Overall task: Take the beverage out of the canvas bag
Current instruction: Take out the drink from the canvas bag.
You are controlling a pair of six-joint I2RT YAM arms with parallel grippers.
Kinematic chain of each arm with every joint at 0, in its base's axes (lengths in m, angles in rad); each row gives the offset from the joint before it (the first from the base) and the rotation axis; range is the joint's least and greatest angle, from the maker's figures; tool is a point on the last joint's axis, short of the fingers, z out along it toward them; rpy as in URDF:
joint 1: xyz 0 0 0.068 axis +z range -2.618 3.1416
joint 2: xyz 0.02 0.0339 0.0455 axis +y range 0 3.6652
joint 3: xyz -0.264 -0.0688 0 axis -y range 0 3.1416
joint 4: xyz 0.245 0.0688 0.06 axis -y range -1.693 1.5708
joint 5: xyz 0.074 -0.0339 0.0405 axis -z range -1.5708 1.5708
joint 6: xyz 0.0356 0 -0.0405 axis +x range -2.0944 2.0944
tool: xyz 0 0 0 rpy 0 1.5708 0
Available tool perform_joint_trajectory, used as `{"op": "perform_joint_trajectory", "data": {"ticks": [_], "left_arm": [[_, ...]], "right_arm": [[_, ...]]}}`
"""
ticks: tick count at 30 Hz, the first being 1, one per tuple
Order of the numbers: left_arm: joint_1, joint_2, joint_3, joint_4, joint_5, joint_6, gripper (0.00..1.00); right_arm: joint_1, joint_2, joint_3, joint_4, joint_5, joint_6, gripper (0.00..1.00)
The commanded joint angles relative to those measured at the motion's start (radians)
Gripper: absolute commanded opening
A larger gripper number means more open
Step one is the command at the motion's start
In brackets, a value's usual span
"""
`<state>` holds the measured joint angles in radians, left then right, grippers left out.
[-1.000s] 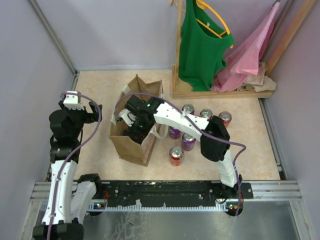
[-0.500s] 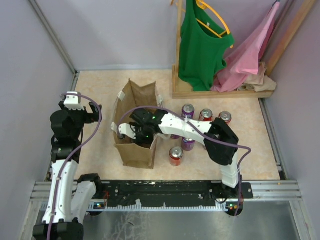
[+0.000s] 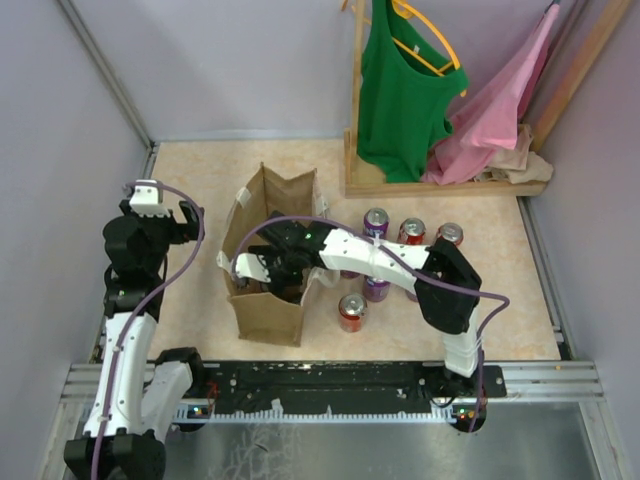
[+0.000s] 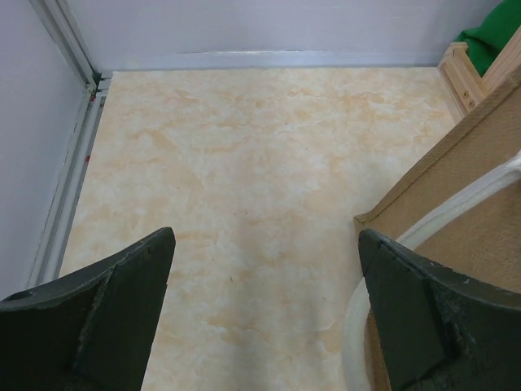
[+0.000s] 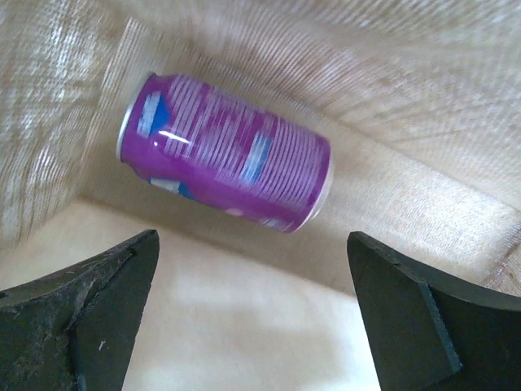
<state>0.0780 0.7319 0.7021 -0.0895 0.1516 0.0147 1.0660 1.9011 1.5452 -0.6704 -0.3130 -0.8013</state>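
While right claw [image 5: 251, 236] hangs wide open, empty, inside bag [image 3: 270, 315], purple can [image 5: 226, 152] lies untouched on bottom; left claw [image 4: 265, 235] open, empty; grab, lift-out pending

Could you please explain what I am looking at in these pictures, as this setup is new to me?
These are two robot arms bolted at the near edge of a table. The overhead picture shows both: the left arm hovers beside the canvas bag, and the right arm reaches down into it. The other two pictures come from a camera on each wrist. The right one looks inside the bag at a purple can lying on its side between open jaws, not gripped. The left one sees bare table between open jaws. More cans stand beside the bag, and clothes hang on a rack behind. Nothing is held.
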Motion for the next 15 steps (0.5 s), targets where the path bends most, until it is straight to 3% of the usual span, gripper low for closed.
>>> {"op": "perform_joint_trajectory", "data": {"ticks": [1,7,12,15], "left_arm": [[-0.006,0.003,0.006,0.033,-0.003,-0.013,1.00],[-0.006,0.011,0.042,0.022,0.042,0.003,1.00],[-0.005,0.015,0.139,-0.037,0.137,0.067,1.00],[-0.006,0.019,0.210,-0.072,0.216,0.083,1.00]], "right_arm": [[-0.017,-0.008,0.188,-0.059,-0.211,0.006,0.99],[-0.018,-0.004,0.190,-0.030,-0.236,0.073,0.99],[-0.033,-0.014,0.183,0.088,0.023,0.208,0.99],[-0.055,0.000,0.228,0.081,0.102,0.247,0.99]]}}
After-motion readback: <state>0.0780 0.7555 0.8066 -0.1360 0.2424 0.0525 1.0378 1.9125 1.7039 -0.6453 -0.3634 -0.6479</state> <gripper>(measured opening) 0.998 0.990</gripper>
